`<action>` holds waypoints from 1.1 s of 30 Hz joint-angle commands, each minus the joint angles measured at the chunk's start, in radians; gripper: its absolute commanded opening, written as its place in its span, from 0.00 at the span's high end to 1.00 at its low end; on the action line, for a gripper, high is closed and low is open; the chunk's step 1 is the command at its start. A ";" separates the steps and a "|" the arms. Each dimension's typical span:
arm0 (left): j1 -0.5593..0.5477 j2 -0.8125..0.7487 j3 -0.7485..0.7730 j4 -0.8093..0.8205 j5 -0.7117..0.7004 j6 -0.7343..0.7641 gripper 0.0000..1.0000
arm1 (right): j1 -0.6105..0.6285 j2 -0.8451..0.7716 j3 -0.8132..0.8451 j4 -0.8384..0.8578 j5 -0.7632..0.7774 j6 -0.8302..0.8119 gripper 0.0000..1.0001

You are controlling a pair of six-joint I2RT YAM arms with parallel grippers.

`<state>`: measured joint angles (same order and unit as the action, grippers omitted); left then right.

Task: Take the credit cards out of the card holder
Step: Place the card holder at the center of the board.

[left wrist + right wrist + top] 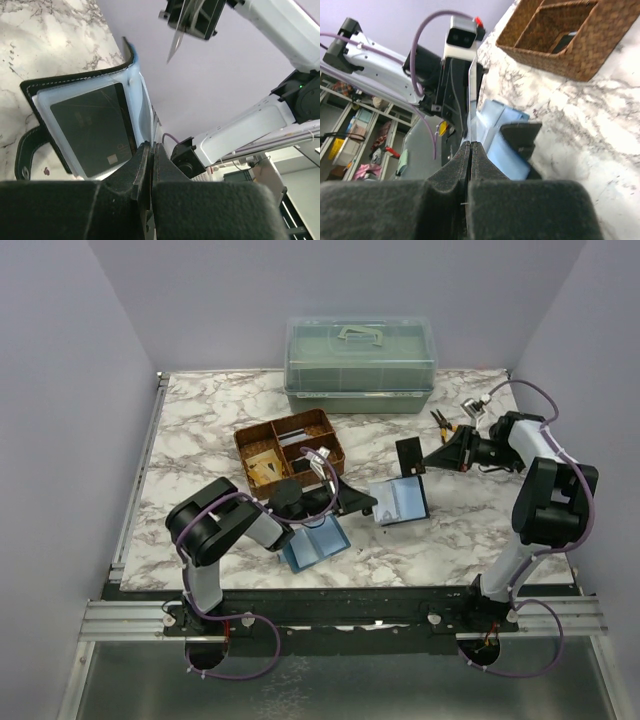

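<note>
From above, the card holder (403,500) was held open above the middle of the worktop (200,440), blue-grey inside turned up. The left hand (372,504) reached across to its near edge. Just beyond it the right hand (428,455) held a dark card (410,455) upright and clear of the holder. A woven basket (290,448) stood behind the left arm, and a light-blue folder (315,545) lay beside that arm, apart from the work.

In the left wrist view, the left hand (151,150) was pinched shut on the lower edge of the card holder (141,100), keeping it spread open. A second card (92,130), dark and scratched, sat inside a clear sleeve. The holder's tab hung loose at the left. Above, the right hand (192,17) carried the dark card (176,42), seen edge-on, apart from the holder.

In the right wrist view, the right hand (471,147) was clamped on the dark card (471,100), a thin pale line rising from its tips. The card holder (502,145) was below and beyond, and the basket (560,40) stood at upper right.

I judged the step to be extraction, with one card out and at least one more to come. The next move called for setting the held card down on a bare part of the worktop. The right hand would then need to come back to the sleeve's open edge after the left had let go of the holder.
</note>
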<state>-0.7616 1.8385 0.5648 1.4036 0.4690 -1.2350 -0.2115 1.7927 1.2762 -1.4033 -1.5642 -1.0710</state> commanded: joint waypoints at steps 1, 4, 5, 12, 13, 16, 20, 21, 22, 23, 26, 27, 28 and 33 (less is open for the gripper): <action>-0.018 0.022 -0.014 0.021 -0.022 0.033 1.00 | 0.007 0.072 0.120 -0.020 -0.062 0.027 1.00; -0.034 0.040 -0.010 0.010 -0.041 0.042 1.00 | 0.028 0.124 0.209 -0.020 -0.070 0.057 1.00; -0.039 0.049 -0.007 0.006 -0.047 0.043 0.99 | 0.037 0.141 0.237 -0.021 -0.073 0.066 1.00; -0.065 0.116 0.026 -0.088 -0.108 0.084 0.89 | 0.054 0.225 0.337 -0.020 -0.088 0.092 1.00; -0.067 0.123 0.029 -0.106 -0.116 0.094 0.88 | 0.055 0.227 0.336 -0.021 -0.089 0.090 1.00; -0.066 0.144 0.044 -0.153 -0.141 0.112 0.83 | 0.056 0.228 0.319 -0.020 -0.093 0.082 1.00; -0.067 0.148 0.050 -0.185 -0.179 0.121 0.77 | 0.056 0.217 0.273 -0.020 -0.087 0.063 1.00; -0.066 0.141 0.046 -0.187 -0.185 0.127 0.77 | 0.055 0.214 0.263 -0.020 -0.083 0.058 1.00; -0.066 0.128 0.041 -0.187 -0.193 0.133 0.76 | 0.056 0.210 0.253 -0.020 -0.077 0.053 1.00; -0.067 0.110 0.032 -0.187 -0.203 0.143 0.74 | 0.055 0.207 0.239 -0.020 -0.074 0.049 1.00; -0.066 0.018 -0.001 -0.187 -0.239 0.206 0.62 | 0.056 0.199 0.201 -0.021 -0.069 0.034 1.00; -0.065 -0.020 -0.012 -0.186 -0.257 0.228 0.54 | 0.055 0.196 0.189 -0.020 -0.068 0.029 1.00; -0.065 -0.056 -0.020 -0.186 -0.272 0.251 0.42 | 0.055 0.192 0.175 -0.022 -0.068 0.023 1.00; -0.007 -0.096 0.008 -0.138 -0.228 0.231 0.01 | 0.062 0.169 0.117 -0.022 -0.078 0.004 1.00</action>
<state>-0.8169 1.7771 0.5503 1.1995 0.2375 -1.0275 -0.1562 2.0079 1.4319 -1.4120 -1.5646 -1.0264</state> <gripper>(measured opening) 0.915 0.005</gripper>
